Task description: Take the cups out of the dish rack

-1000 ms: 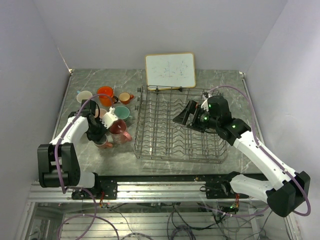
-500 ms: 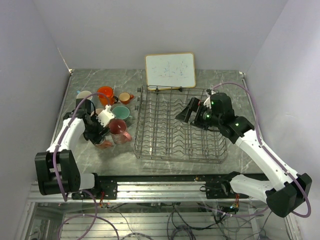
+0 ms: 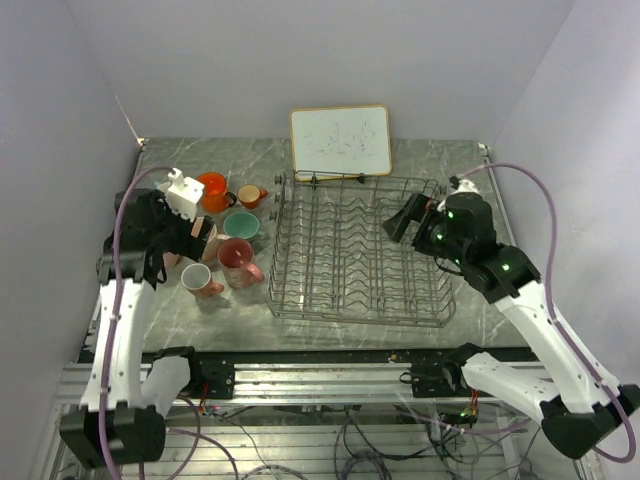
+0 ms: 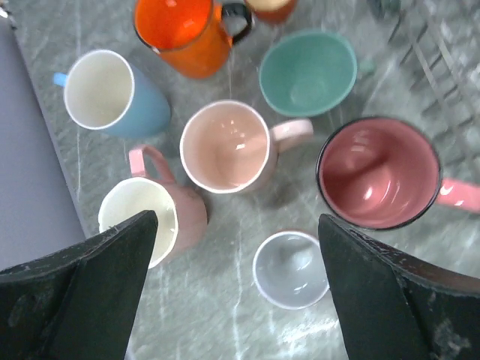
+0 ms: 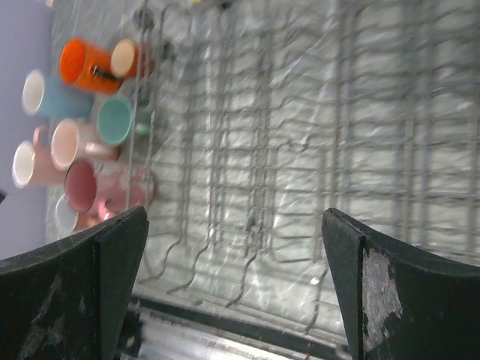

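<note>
The left gripper [image 4: 236, 217] and right gripper [image 5: 234, 214] both gape empty; the glossy cups [image 4: 225, 146] look light, slippery, breakable, best pinched at the rim

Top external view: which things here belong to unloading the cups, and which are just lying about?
Job in hand:
dish rack, empty
cups, grouped upright to its left

Just lying about:
white framed board, behind the rack
</note>
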